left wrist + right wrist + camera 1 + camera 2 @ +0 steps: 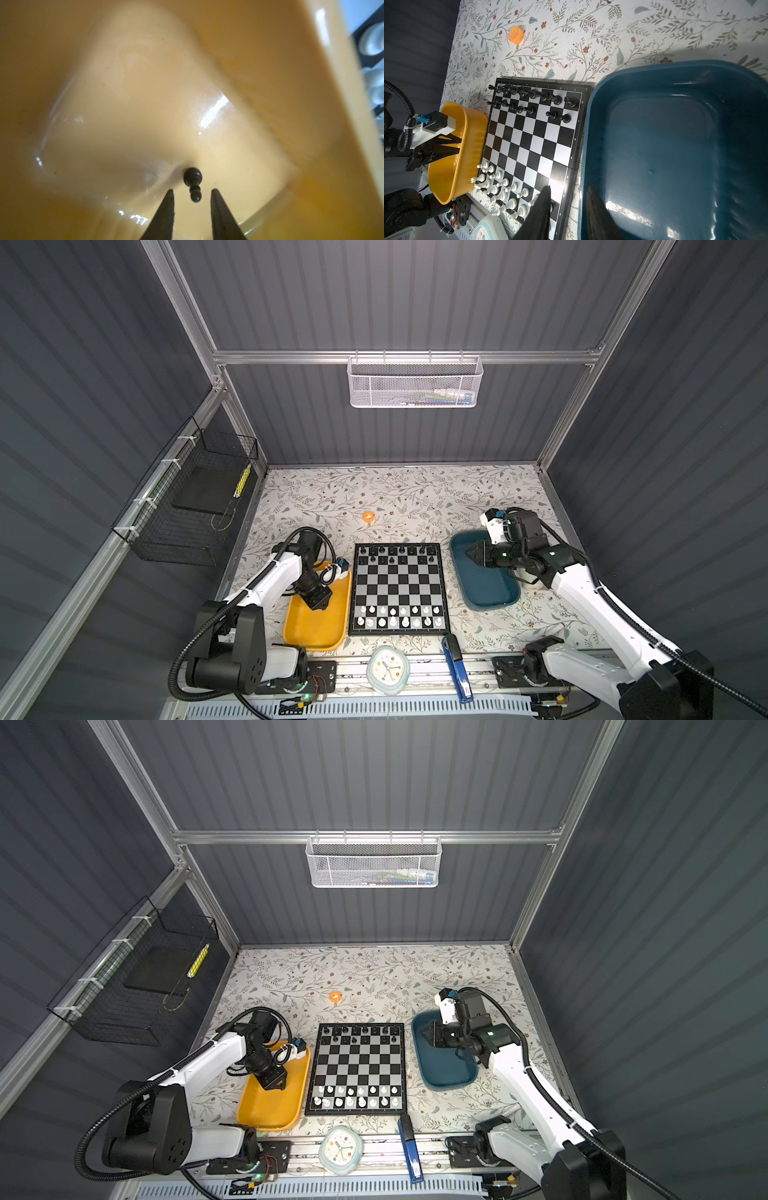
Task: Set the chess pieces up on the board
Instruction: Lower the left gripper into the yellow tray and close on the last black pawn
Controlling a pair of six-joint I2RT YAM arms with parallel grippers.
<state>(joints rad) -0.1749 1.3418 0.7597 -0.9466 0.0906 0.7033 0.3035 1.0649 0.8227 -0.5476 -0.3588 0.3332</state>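
The black pawn (193, 182) stands upright on the floor of the yellow tray (320, 635), between the fingers (166, 209) of the left gripper (192, 191). Its head points up between the tips and its base sits just beyond them. The fingers are spread, with a clear gap on each side of the pawn, and neither touches it.

Beyond the tips the tray floor is bare and open. Beside the gripper the tray's long wall rises, and just over it stands the board (399, 585). The white pieces (399, 616) fill the board's two near rows, close to that wall. The black pieces (397, 553) line the two far rows, with a gap in the pawn row, well away from the left gripper.

Across the board, the right gripper (569, 188) hangs above the board-side rim of the teal tray (490, 593). Its fingers are spread, one over the board's edge and one over the tray.

Farther out on the floral table (415, 497), a small orange object (368, 516) sits beyond the board. A clock (387, 668) and a blue stapler (457, 668) lie along the near rail, below the white rows.
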